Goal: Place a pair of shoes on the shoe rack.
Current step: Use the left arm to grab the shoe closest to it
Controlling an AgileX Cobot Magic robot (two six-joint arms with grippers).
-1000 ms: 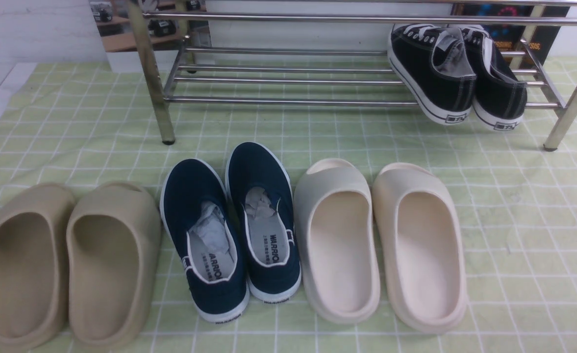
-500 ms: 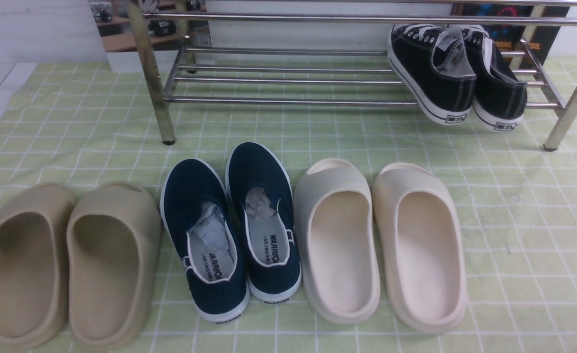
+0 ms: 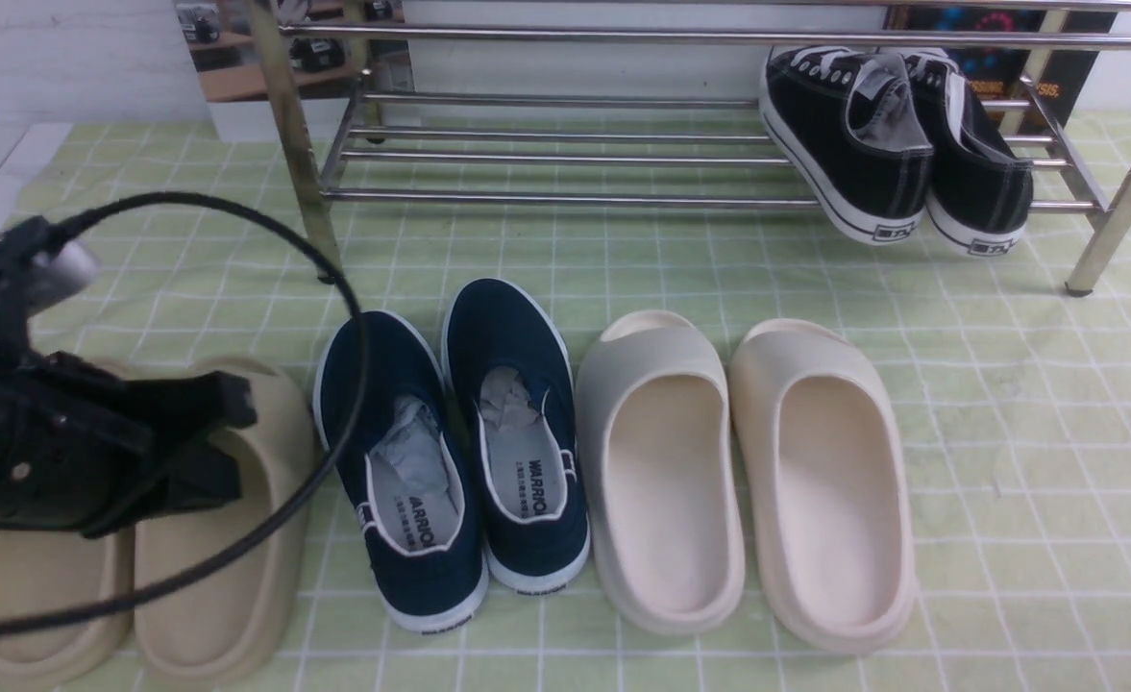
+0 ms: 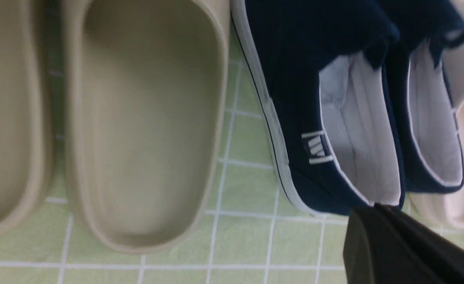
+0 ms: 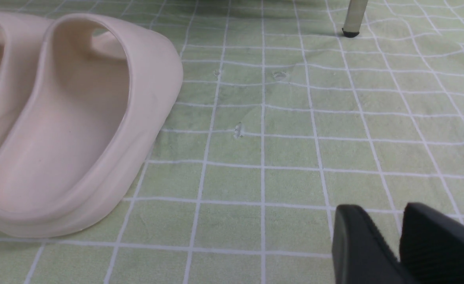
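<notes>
The pair of shoes, two navy slip-ons [image 3: 397, 461] [image 3: 517, 432] with white soles and paper stuffing, stands side by side on the green checked cloth in front of the shoe rack [image 3: 565, 199]. My left gripper [image 3: 236, 415] hovers above the beige slides, just left of the left navy shoe. In the left wrist view its fingers [image 4: 375, 211] are shut together, empty, near that shoe's heel [image 4: 314, 189]. My right gripper [image 5: 385, 215] shows only in the right wrist view, open with a narrow gap, empty, low over bare cloth to the right of a cream slide [image 5: 78, 126].
Black lace-up sneakers [image 3: 897, 144] sit on the rack's lower tubes at the right. Beige slides [image 3: 209, 567] lie left of the navy pair, cream slides [image 3: 661, 461] [image 3: 829, 471] right of it. A rack leg [image 5: 352, 17] stands ahead of the right gripper. A black cable [image 3: 358, 384] loops over the left navy shoe.
My left arm has swung into the front view from the left and now covers part of the beige slides. No shoe has moved.
</notes>
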